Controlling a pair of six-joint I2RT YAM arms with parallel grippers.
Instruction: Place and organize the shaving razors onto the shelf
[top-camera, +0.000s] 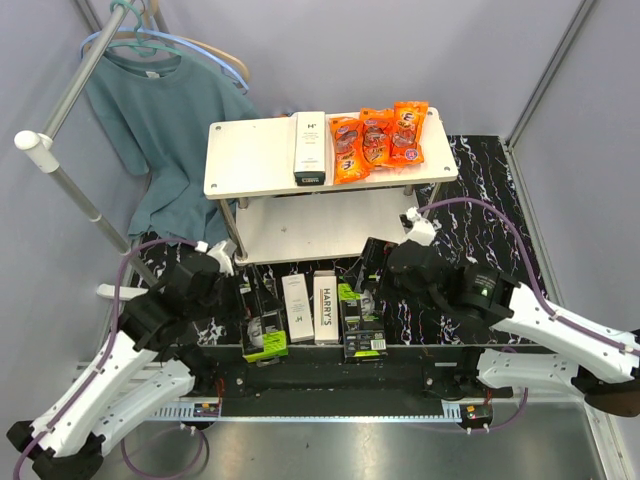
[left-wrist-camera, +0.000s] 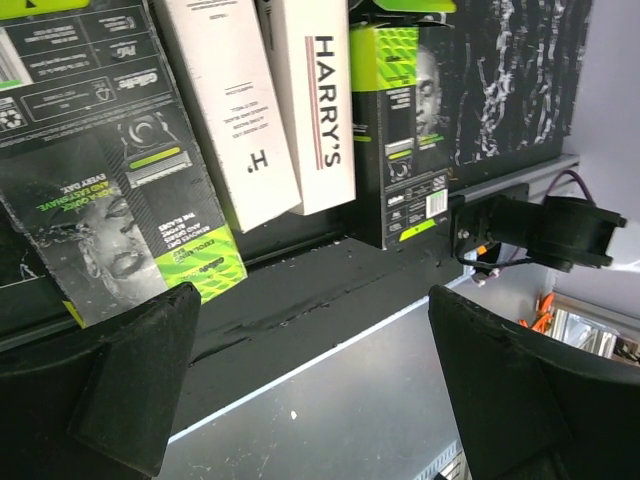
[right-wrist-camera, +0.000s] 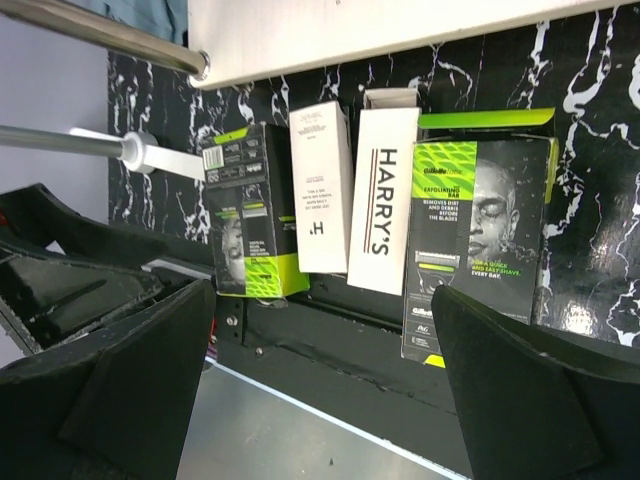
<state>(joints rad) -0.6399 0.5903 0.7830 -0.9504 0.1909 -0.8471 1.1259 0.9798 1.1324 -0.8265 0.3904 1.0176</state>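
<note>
Hovering released: left pincer (left-wrist-camera: 315, 400), right pincer (right-wrist-camera: 320, 390). Four razor boxes (top-camera: 325, 305), white and black-green, lie rowed before the pale two-tier wooden shelf (top-camera: 250, 155), likely staged for picking; fifth white box (top-camera: 310, 148) atop it.

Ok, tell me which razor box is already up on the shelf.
The slim white box lying on top of the shelf, beside the orange snack packets. The other four boxes lie in a row on the table below.

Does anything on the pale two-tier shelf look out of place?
Yes. Three shiny orange snack packets lie on the top board of the pale wooden shelf, beside one slim white razor box; they are not razors.
</note>
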